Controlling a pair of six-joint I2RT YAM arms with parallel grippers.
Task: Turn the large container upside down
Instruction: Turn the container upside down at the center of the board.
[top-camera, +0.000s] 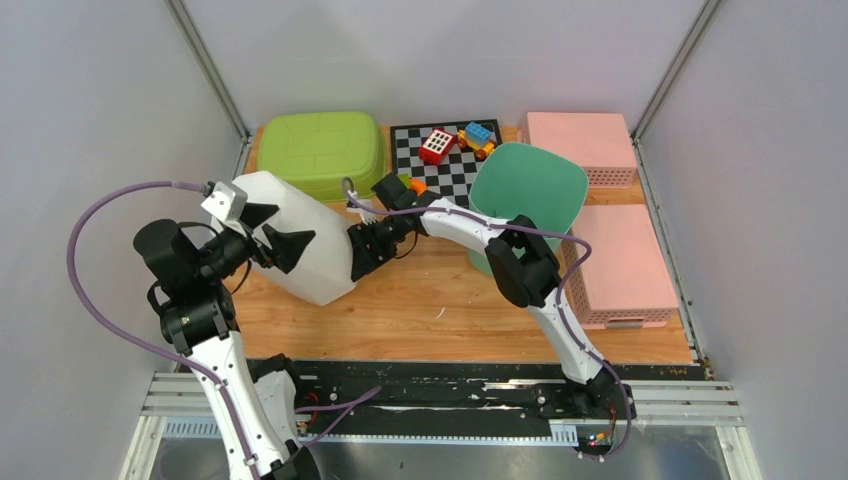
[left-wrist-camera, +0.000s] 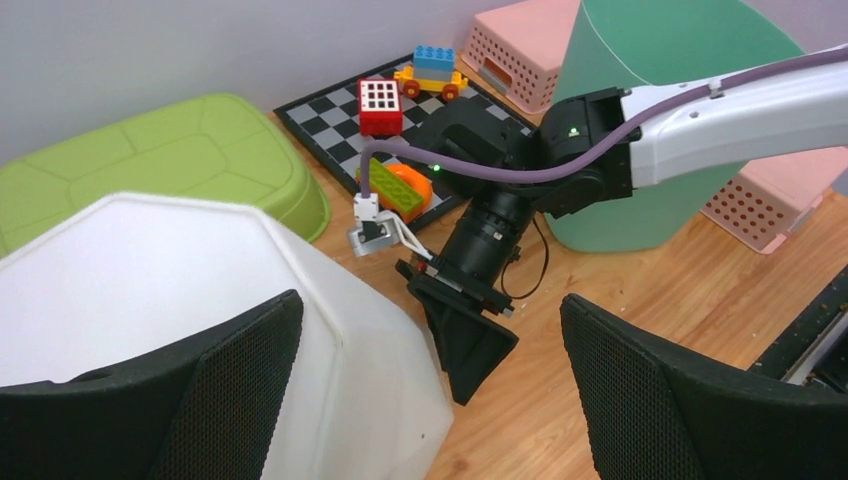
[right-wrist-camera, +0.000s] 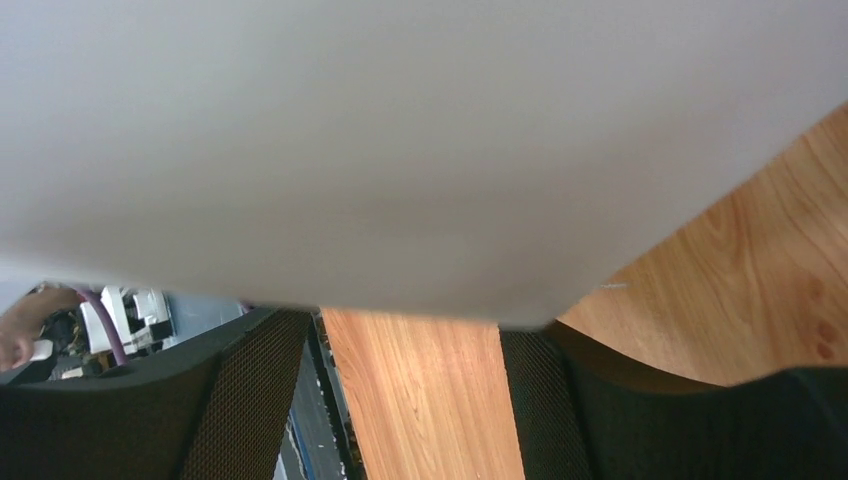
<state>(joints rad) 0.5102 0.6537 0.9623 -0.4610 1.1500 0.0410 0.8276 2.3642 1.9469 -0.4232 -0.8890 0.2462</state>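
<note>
on bench (top-camera: 450, 310) left of centre, white container (top-camera: 305, 245); left end effector (top-camera: 279, 231) wide over it, right end effector (top-camera: 362, 250) parted beside wall, neither gripping; snag on wall could tip it.

Large container (top-camera: 318, 262) sits between left claw (top-camera: 275, 232) and right claw (top-camera: 358, 252), seemingly touching both.

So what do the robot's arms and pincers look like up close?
The left arm and right arm are white tubes joined by chunky black joints, each trailing a purple cable. The left pincer and right pincer are black, with two wedge-shaped fingers faced in dotted mesh. A tiny green light glows on the right arm's wrist.
</note>
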